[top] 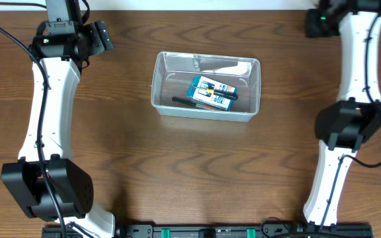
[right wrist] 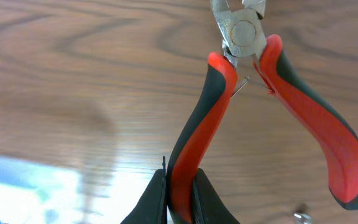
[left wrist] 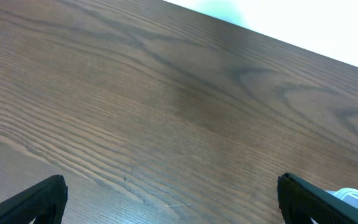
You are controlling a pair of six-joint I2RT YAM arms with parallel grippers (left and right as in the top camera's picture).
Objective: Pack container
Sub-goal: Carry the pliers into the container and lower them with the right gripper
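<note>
Nearest the front edge of the table (top: 177,165) stand only the two arm bases, and from there both arms reach away toward the far corners. Midway across, a little closer to the far edge, sits the container (top: 155,84), holding a blue-and-white box (top: 211,92) and a black pen (top: 185,102). We judge this clear tub light, thin-walled and somewhat slippery. It would likely skate on the wood if nudged, so any hold belongs on the rim of a short wall, and things should be lowered in, not dropped. Toward the far left corner the left gripper (left wrist: 179,208) hangs high over bare wood with its jaws spread wide and nothing between them. Toward the far right corner the right gripper (right wrist: 180,190) is clamped narrowly on the tip of one red-and-black handle of a pair of pliers (right wrist: 211,109). The other handle splays free. We expect the pliers to be stiff and head-heavy with grippy sleeves. Pinched so far from the pivot, they may swing in transit.
</note>
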